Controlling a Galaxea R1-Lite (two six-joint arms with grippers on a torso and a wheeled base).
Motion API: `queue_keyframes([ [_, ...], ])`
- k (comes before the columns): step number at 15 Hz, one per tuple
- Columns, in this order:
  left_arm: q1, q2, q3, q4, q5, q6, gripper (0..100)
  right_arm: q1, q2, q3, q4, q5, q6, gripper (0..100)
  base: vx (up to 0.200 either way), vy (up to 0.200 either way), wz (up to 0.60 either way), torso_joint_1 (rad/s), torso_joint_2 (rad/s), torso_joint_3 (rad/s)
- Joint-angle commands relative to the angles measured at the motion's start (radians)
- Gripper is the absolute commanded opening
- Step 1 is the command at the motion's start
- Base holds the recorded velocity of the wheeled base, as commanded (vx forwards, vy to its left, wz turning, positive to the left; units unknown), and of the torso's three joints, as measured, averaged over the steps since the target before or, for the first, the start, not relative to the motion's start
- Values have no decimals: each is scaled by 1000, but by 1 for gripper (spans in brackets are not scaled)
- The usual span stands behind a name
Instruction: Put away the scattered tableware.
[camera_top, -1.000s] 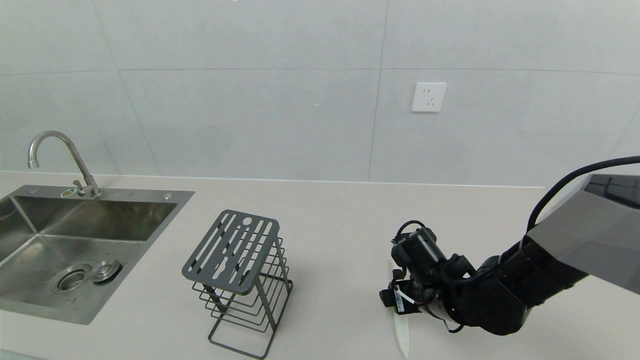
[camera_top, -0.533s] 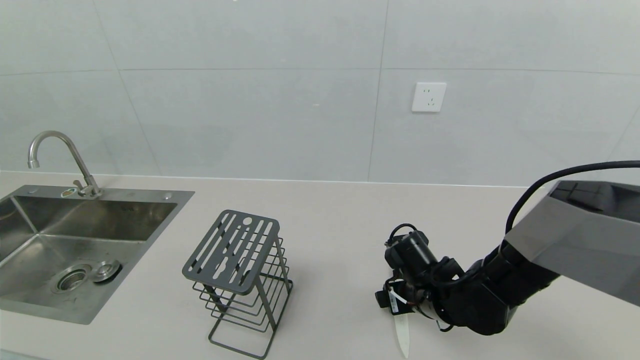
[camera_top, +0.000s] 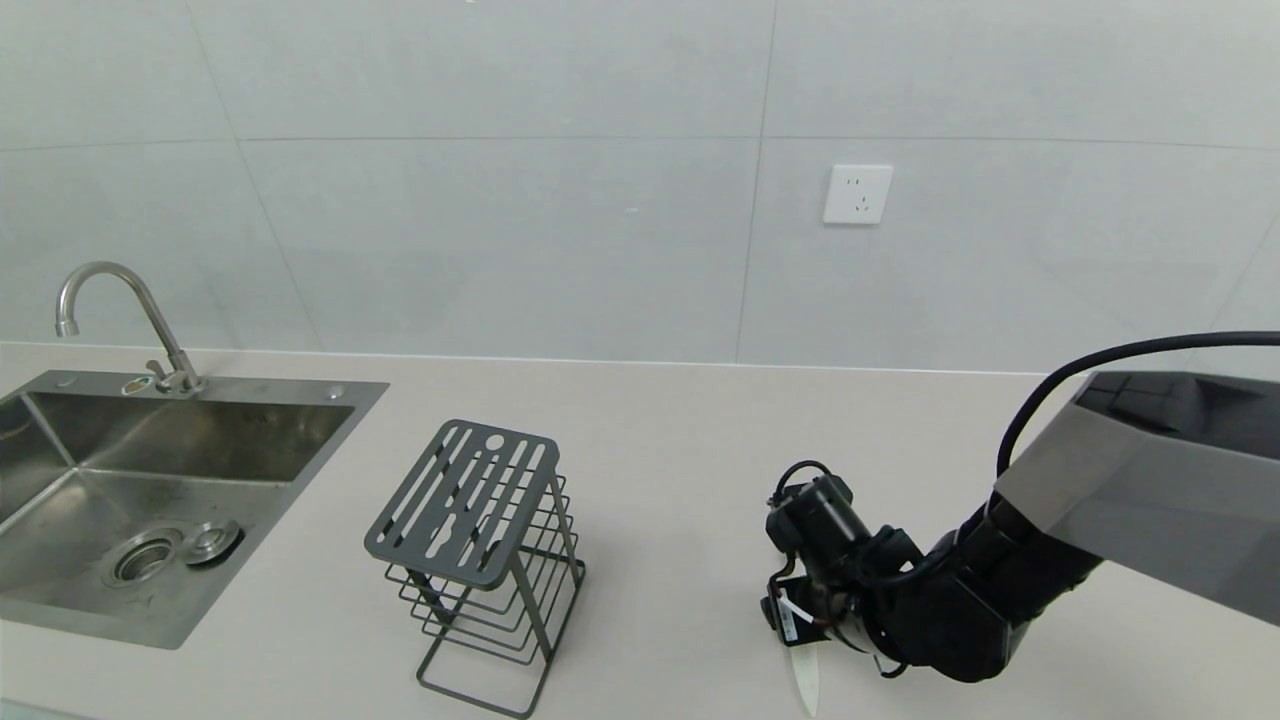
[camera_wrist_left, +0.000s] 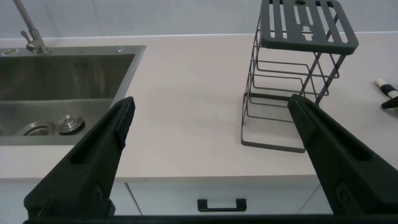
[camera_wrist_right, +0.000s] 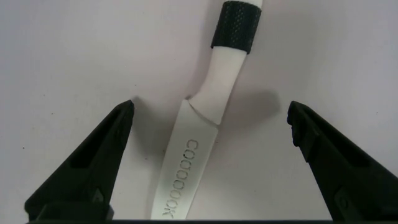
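A white knife (camera_wrist_right: 186, 162) with a black band on its handle lies flat on the pale counter; its blade tip (camera_top: 805, 682) pokes out below the arm in the head view. My right gripper (camera_wrist_right: 210, 109) is open just above it, one finger on each side where blade meets handle, not touching. In the head view the right gripper (camera_top: 797, 622) covers the handle. The dark wire knife rack (camera_top: 470, 560) with its slotted top stands left of the knife. My left gripper (camera_wrist_left: 210, 102) is open and holds nothing, off the counter's front edge facing the rack (camera_wrist_left: 298, 68).
A steel sink (camera_top: 60, 570) with a curved faucet (camera_top: 120, 310) is set in the counter at the left. The tiled wall with a socket (camera_top: 857, 194) runs behind. A drawer handle (camera_wrist_left: 221, 204) sits under the counter edge.
My right arm has come down and slightly toward the counter's front, settling lower over the knife; the handle end that showed above the gripper is now covered. Rack and knife have not moved.
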Motion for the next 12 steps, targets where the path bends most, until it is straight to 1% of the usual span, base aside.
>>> queue_keyframes([
  [1,0,1,0,0,0,0,100,4,8,21,-1,2,5,0,0,0,0,0,0,0],
  [4,0,1,0,0,-1,0,100,7,11,47,-2,5,9,0,0,0,0,0,0,0],
  [7,0,1,0,0,0,0,100,15,-1,44,-9,4,2,0,0,0,0,0,0,0],
  [9,0,1,0,0,0,0,100,15,-95,40,-87,4,-10,0,0,0,0,0,0,0],
  [12,0,1,0,0,0,0,100,14,-208,47,-124,5,-65,0,0,0,0,0,0,0],
])
